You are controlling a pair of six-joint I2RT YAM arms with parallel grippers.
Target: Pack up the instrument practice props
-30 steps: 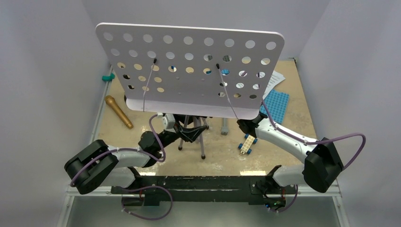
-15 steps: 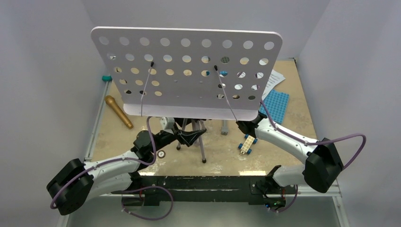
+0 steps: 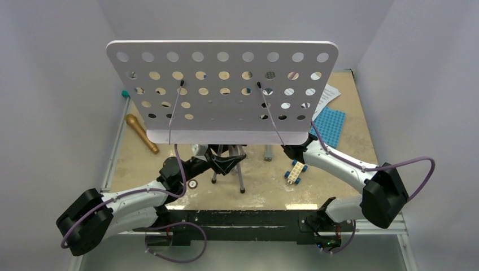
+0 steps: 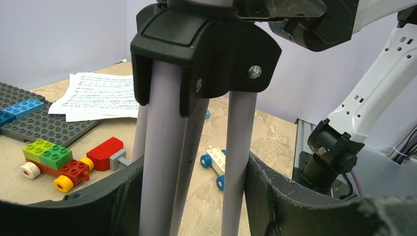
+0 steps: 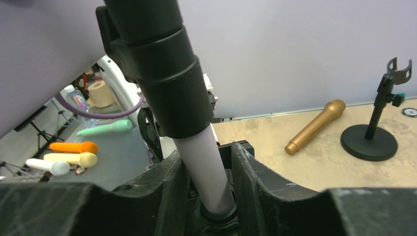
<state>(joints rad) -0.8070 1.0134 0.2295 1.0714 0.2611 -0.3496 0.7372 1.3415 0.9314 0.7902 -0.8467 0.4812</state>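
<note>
The lilac perforated music stand stands upright at mid-table, and its plate hides much of the table behind it. My left gripper is shut on its folded tripod legs just below the black hub; both fingers touch the legs in the left wrist view, around my left gripper. My right gripper is opening around the stand's lilac pole under the black collar. The gold-brown microphone lies at the left. The black mic stand stands beyond it. White sheet music lies at the back right.
A blue baseplate, a white wheeled brick and a red-headed toy hammer lie right of the stand. Coloured bricks and a dark grey baseplate lie behind the stand. Walls close in on three sides.
My left elbow has swung down and left. The stand's plate has turned level and shifted slightly left. Both grippers have stayed on the stand.
</note>
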